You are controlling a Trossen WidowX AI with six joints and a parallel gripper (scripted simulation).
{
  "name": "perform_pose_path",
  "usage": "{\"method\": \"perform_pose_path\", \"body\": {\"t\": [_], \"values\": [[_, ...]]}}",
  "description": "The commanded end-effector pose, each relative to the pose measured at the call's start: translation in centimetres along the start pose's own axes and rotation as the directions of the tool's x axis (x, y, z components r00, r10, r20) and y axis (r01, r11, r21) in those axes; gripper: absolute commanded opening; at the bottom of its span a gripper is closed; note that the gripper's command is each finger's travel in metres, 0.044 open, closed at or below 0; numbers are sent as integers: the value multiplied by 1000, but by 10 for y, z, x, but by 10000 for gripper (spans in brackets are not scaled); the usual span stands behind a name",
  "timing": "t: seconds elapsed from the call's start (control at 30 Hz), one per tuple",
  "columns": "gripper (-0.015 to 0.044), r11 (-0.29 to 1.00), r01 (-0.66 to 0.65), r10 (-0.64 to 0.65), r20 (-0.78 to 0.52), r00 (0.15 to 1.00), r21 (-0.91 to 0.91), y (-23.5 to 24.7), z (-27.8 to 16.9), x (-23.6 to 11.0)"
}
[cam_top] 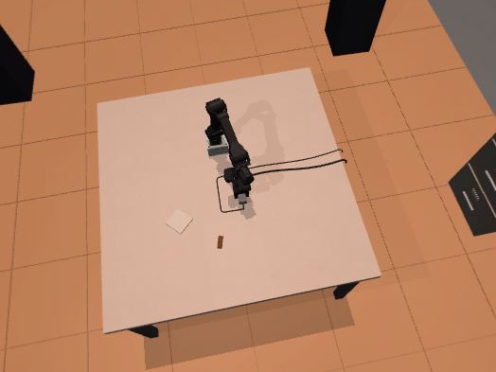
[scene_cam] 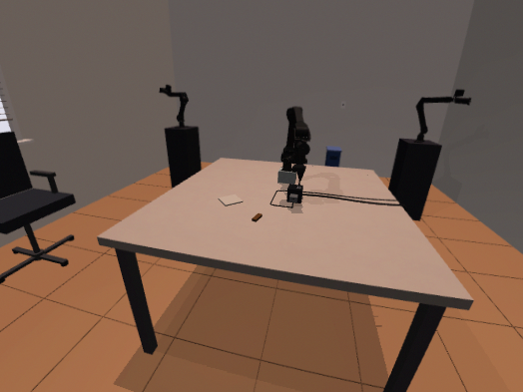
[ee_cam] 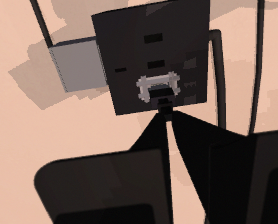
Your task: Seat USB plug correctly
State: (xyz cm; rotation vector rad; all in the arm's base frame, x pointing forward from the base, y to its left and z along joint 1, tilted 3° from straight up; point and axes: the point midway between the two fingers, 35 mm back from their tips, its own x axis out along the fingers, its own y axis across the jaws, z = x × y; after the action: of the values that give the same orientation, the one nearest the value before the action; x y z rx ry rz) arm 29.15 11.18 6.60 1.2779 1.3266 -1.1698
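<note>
The black power cube (ee_cam: 131,95) (scene_cam: 290,190) stands on the table, its slotted top facing the wrist camera. A pale metal-coloured frame (ee_cam: 141,89) surrounds the socket near the top's lower edge in the wrist view. The small black USB plug (ee_cam: 165,106) is at that frame, upright as far as I can see. My gripper (ee_cam: 167,118) (scene_cam: 299,185) is shut on the plug's near end, fingertips on either side of it just above the cube. The plug's inner end is hidden, so its depth and which way round it sits cannot be told.
A grey block (ee_cam: 80,65) (cam_top: 242,199) (scene_cam: 293,197) sits against the cube's side, with a thin cable. Two dark cables (cam_top: 303,168) (scene_cam: 349,198) run to the table's edge. A pale square (cam_top: 179,221) (scene_cam: 230,199) and a brown block (cam_top: 220,242) (scene_cam: 257,217) lie on the table.
</note>
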Motion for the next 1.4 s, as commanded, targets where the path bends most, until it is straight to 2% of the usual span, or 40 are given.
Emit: {"method": "perform_pose_path", "body": {"t": [0.0, 1.37], "values": [[0, 1000, 2, -2, -5, 1000, -5, 0, -1, 1], [0, 1000, 2, -2, -5, 1000, -5, 0, 0, 6]]}}
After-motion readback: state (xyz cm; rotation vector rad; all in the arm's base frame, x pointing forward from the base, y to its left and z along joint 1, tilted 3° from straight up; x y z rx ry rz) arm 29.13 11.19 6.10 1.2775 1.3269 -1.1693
